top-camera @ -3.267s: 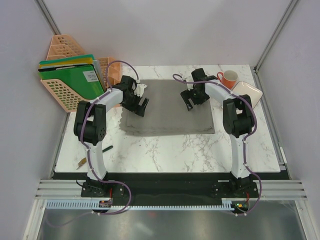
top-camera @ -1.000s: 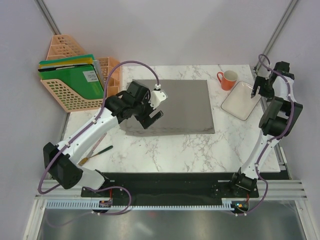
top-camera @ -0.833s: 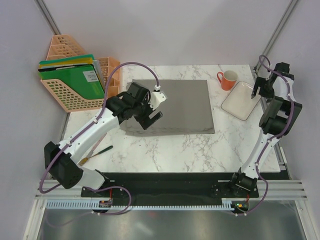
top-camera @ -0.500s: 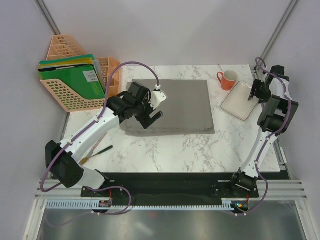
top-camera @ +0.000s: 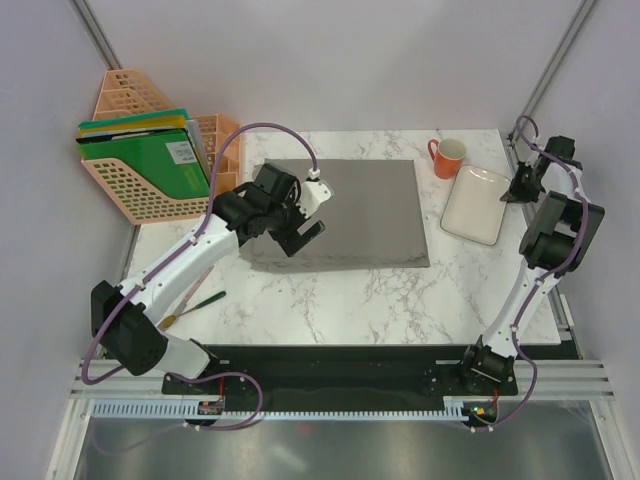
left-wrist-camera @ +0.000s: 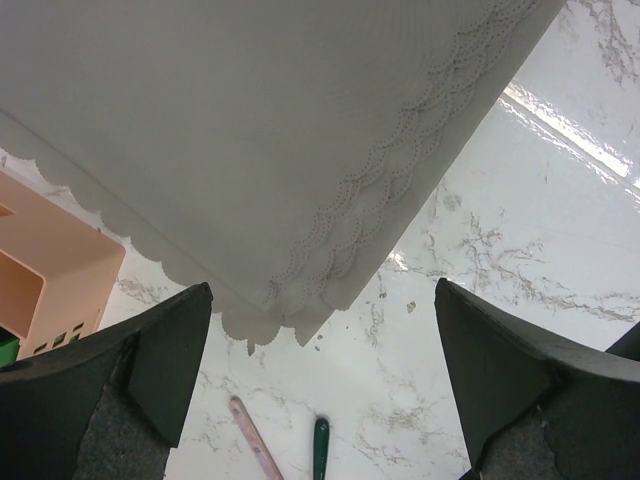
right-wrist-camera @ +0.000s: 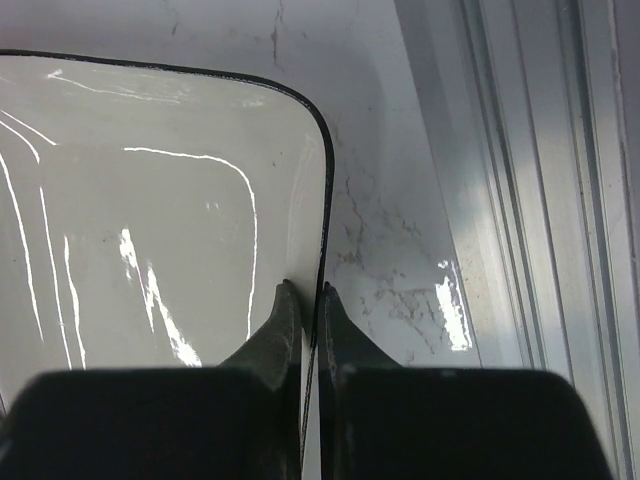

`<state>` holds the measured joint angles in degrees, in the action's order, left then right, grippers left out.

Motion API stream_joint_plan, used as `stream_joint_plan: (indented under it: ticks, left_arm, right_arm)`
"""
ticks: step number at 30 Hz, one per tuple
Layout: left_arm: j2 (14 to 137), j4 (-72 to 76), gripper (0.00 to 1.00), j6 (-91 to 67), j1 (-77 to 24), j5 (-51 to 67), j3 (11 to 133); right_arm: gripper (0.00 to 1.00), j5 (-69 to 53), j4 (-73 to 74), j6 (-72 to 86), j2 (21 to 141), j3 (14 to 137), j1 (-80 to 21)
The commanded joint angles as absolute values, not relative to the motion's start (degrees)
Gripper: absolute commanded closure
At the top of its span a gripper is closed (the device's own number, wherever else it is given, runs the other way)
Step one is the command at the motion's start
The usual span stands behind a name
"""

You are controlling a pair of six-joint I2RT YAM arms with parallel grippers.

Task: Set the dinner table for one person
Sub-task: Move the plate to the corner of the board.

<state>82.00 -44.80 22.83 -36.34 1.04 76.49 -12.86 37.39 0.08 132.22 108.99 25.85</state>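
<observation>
Top external view: the table (top-camera: 340, 300), white marble with grey veins, fills the middle of the scene, with both arm bases at its near edge. A grey mat (top-camera: 360, 210) lies flat on its far half, slightly left of centre. A white plate (top-camera: 478, 205) rests on the marble near the table's far right corner, apart from the mat. An orange mug (top-camera: 446, 157) stands just beside the plate's far left corner.

What has changed is the grip. A second ago the right gripper (right-wrist-camera: 305, 292) stood wide at the plate's right rim. Now its jaws are pinched together on that rim, one finger inside and one outside. We judge the plate is being slid and turned in place on the marble.

The left gripper (top-camera: 304, 237) has barely moved in the last second. It hangs over the mat's near left corner with jaws spread wide and holds nothing.

For room, a metal rail (right-wrist-camera: 540, 200) runs just beyond the table's right edge, close to the held rim. Bare marble separates plate and mat, and the mat's centre and right side are uncovered. Near the left edge lie a green-handled utensil (top-camera: 213, 297) and a pale utensil (top-camera: 168, 322). Orange file trays (top-camera: 150, 170) stand beyond the far left corner.
</observation>
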Motion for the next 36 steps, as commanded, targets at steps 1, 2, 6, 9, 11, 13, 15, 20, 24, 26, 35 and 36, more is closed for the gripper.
stream_joint_plan:
  ticks: [1,2,6,9,11,13,15,20,24,26,35,36]
  left_arm:
    - [81.65,-42.89,0.0,24.35,-36.04,0.62,77.43]
    - [81.3,-42.98,0.0,24.43,-35.95,0.7,77.43]
    - [80.07,-42.63,0.0,24.52,-35.68,0.44,76.29]
    - [79.37,-42.01,0.0,24.7,-35.42,0.44,75.24]
    - [79.28,-41.92,0.0,24.35,-35.33,0.96,74.71]
    - [79.28,-41.57,0.0,24.0,-35.33,1.32,73.92]
    - [79.28,-41.31,0.0,23.82,-35.33,2.11,72.96]
    - [80.33,-40.87,0.0,23.29,-35.33,3.08,71.63]
    - [80.07,-40.17,0.0,23.11,-35.33,3.78,71.02]
    - [79.72,-39.99,0.0,23.2,-35.33,3.78,70.58]
    - [77.78,-38.23,0.0,23.9,-35.33,3.43,66.8]
    - [77.7,-38.15,0.0,24.08,-35.33,3.34,66.62]
  right_arm:
    - [1.0,-8.61,41.75,-7.29,129.21,103.28,24.79]
    - [1.0,-8.61,41.66,-7.64,128.5,102.49,24.79]
    - [1.0,-9.14,41.66,-9.93,123.5,96.44,24.79]
    - [1.0,-8.44,40.61,-12.21,119.1,91.34,24.79]
    - [1.0,-8.26,40.34,-13.7,116.46,88.96,24.87]
    - [1.0,-8.52,40.08,-14.67,113.84,84.92,24.87]
    - [1.0,-8.61,39.55,-15.82,111.81,80.71,24.96]
    - [1.0,-7.29,37.44,-17.05,109.6,76.82,25.22]
    - [1.0,-7.03,37.18,-17.31,110.83,76.82,25.23]
    - [1.0,-6.77,36.83,-17.14,111.44,76.9,25.23]
    - [0.82,-8.0,36.91,-17.75,114.08,76.12,25.22]
    - [0.63,-8.96,36.91,-18.01,113.82,74.98,25.22]
